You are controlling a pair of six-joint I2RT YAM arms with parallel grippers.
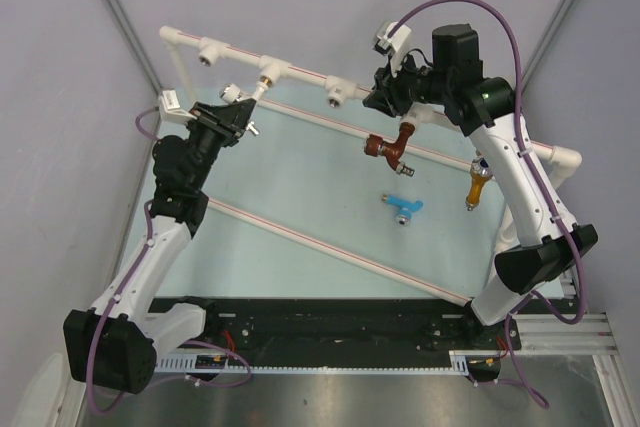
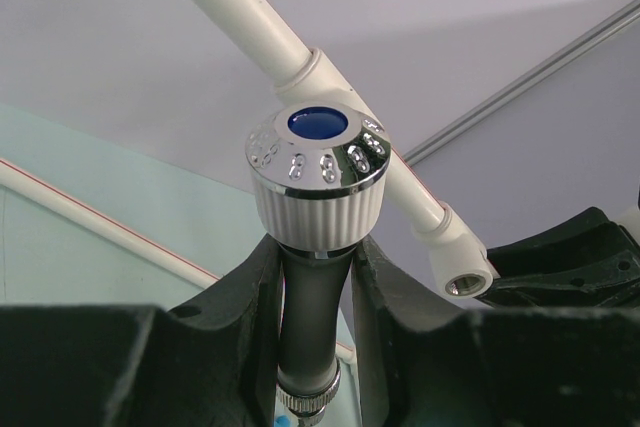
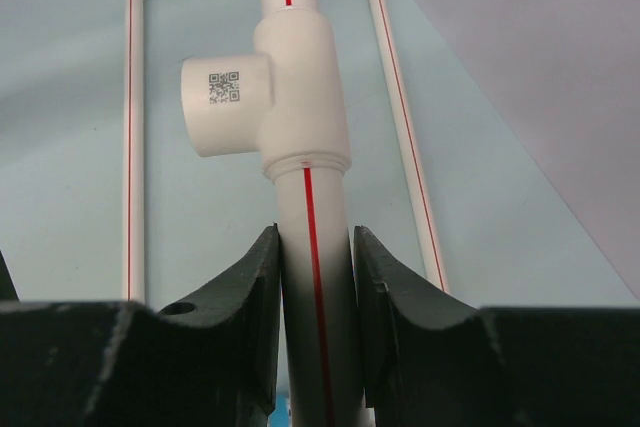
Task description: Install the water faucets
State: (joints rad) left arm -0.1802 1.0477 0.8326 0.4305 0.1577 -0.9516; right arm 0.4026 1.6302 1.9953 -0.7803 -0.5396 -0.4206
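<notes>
White faucet (image 2: 316,179) knob-outward | left end effector (image 2: 315,272) grips it | right end effector (image 3: 318,277) grips pipe (image 3: 312,202)

A white faucet (image 1: 231,94) is being held crosswise in the left gripper (image 1: 240,113), just beside a tee socket (image 1: 270,76) on the upper rail of the white pipe frame (image 1: 565,159). Farther right, the same rail is being clasped by the right gripper (image 1: 384,99). A brown faucet (image 1: 390,147) and an orange-yellow faucet (image 1: 478,185) are being carried by the frame, hanging from it. 1 light blue faucet (image 1: 403,207) is being borne by the pale green surface (image 1: 300,177), below and between those 2.
</notes>
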